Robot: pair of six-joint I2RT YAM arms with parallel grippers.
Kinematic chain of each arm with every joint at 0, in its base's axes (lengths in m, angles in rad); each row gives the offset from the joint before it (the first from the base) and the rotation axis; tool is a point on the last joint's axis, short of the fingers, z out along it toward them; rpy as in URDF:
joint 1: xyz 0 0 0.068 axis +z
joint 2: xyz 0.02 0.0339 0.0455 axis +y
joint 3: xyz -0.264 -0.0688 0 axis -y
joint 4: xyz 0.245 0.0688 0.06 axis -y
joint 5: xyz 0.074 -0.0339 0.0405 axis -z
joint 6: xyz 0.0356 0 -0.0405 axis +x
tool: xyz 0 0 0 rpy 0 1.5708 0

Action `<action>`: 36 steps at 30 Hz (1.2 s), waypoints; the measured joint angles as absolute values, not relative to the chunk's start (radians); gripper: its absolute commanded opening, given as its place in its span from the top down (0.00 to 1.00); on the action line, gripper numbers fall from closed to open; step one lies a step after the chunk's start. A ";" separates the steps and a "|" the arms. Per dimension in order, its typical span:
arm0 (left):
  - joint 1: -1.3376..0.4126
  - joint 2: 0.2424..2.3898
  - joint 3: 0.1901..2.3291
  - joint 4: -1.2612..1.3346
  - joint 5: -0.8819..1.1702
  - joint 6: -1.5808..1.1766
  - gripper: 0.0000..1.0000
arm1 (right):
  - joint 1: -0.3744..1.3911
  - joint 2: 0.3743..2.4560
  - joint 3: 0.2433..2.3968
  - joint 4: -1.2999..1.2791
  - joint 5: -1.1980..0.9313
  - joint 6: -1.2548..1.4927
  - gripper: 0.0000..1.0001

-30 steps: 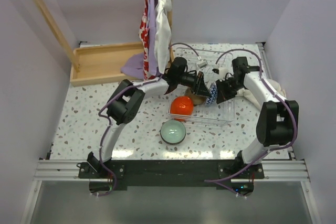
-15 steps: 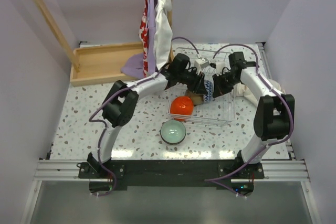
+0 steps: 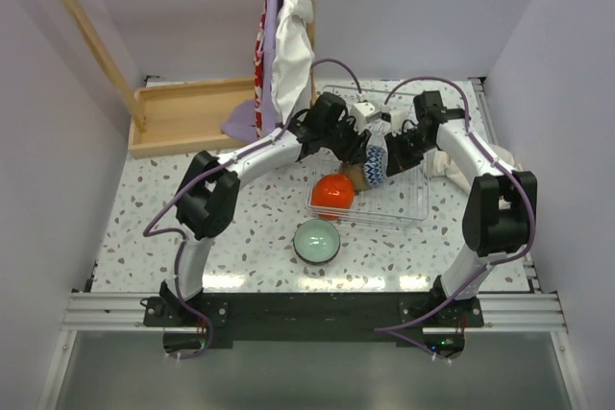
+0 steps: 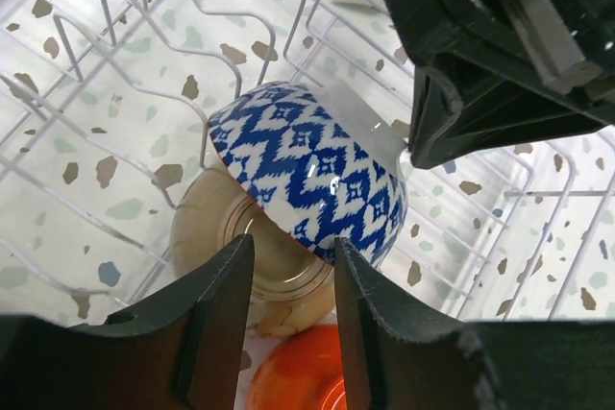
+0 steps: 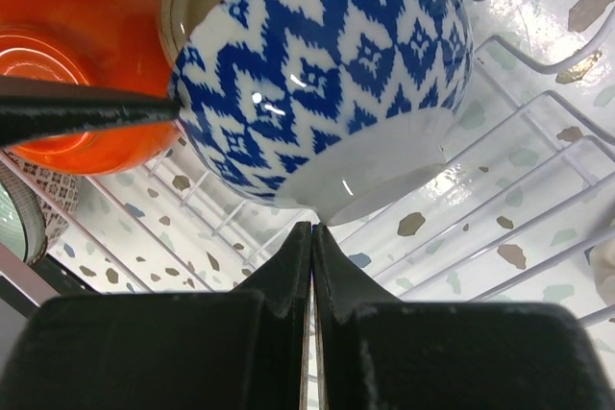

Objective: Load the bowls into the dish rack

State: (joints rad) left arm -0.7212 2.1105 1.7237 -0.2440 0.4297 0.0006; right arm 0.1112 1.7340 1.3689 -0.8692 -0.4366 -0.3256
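Blue-and-white zigzag bowl (image 4: 307, 165) leans on its side among the dish rack (image 3: 408, 203) tines; left jaws parted, right jaws clenched empty at its foot.

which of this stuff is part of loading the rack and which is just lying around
Part of the job: dish rack, blue bowl, tan bowl, orange bowl, mint bowl.

Just lying about: wooden tray, purple cloth, hanging cloths.
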 measured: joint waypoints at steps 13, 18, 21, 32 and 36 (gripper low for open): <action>-0.736 2.068 1.650 -0.300 0.337 0.065 0.57 | 0.111 1.705 1.369 -0.849 -0.350 -0.305 0.99; -0.752 2.032 1.605 -0.311 0.309 0.089 0.57 | 0.111 1.705 1.369 -0.837 -0.350 -0.283 0.97; -0.766 2.008 1.577 -0.314 0.292 0.106 0.57 | 0.111 1.705 1.369 -0.821 -0.358 -0.263 0.97; -0.808 1.882 1.508 -0.332 0.263 0.120 0.58 | 0.152 1.789 1.445 -0.795 -0.389 -0.242 0.96; -0.828 1.833 1.507 -0.332 0.257 0.120 0.58 | 0.182 1.821 1.472 -0.795 -0.390 -0.242 0.96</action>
